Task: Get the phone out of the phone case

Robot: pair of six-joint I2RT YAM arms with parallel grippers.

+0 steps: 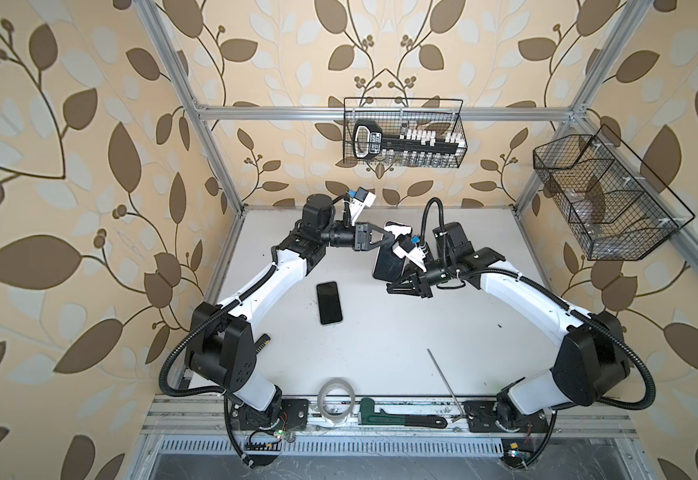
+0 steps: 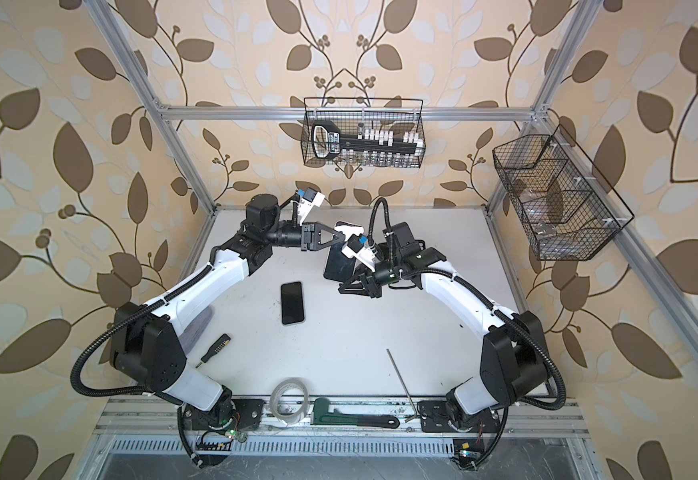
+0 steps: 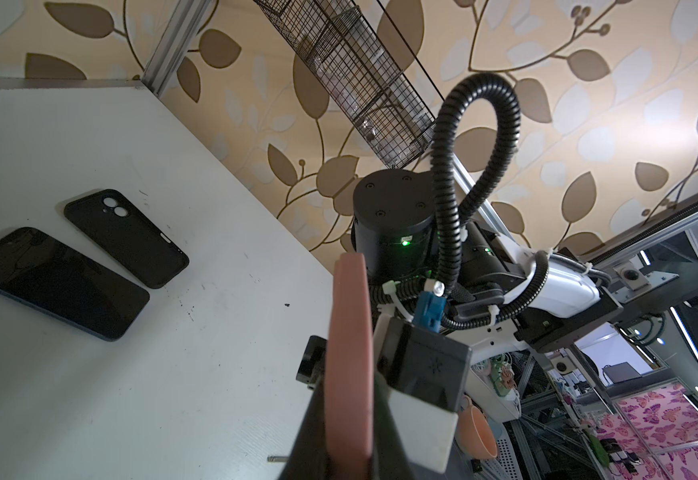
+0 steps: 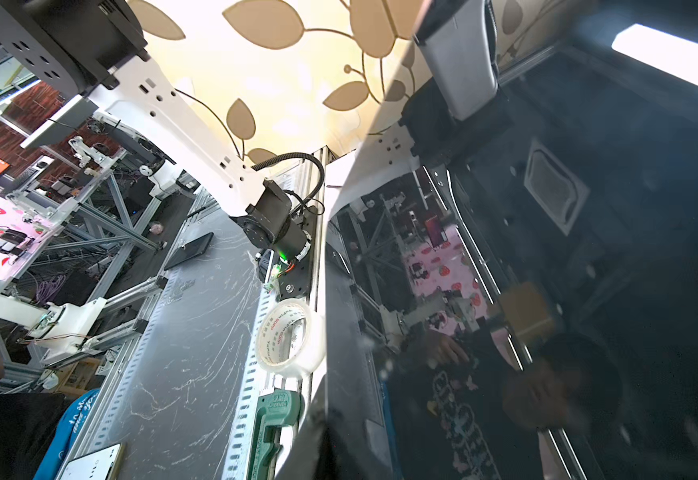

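Reaching centre, left jaws clamped on raised phone case (image 3: 347,332); right jaws: state unclear.

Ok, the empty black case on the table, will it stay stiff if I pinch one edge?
Probably not: the black case looks like a thin open shell with low walls, so it may flex. Being empty, it is likely light and could slide on the smooth table when nudged.

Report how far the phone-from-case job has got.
Done: a black phone lies beside an empty black case. In hand: the left tool grips a pink case mid-air, second phone seemingly still inside; the right tool sits at its lower end. Left: pulling that phone free.
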